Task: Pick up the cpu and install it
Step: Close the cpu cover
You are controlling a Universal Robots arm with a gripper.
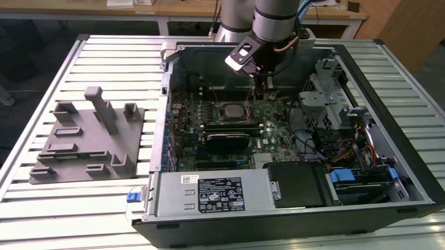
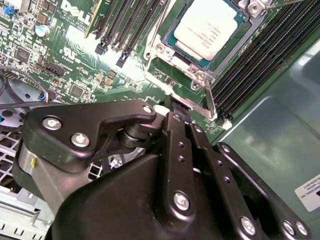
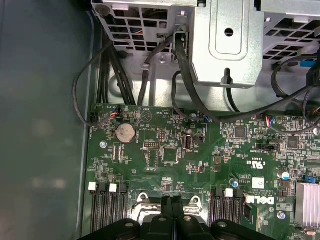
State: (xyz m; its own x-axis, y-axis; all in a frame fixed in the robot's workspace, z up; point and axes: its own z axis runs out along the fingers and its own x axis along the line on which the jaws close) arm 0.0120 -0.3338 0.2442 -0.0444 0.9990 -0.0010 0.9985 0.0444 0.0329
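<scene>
Second wrist view: one cpu point(image 2: 207, 25) seated in socket point(image 2: 196, 75); one gripper point(image 2: 176, 104) closed.

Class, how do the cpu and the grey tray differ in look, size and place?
The cpu is small, flat and shiny silver; the grey tray is far larger, with upright posts. The cpu sits in the motherboard socket inside the case; the grey tray lies outside on the table. Both lie level.
</scene>
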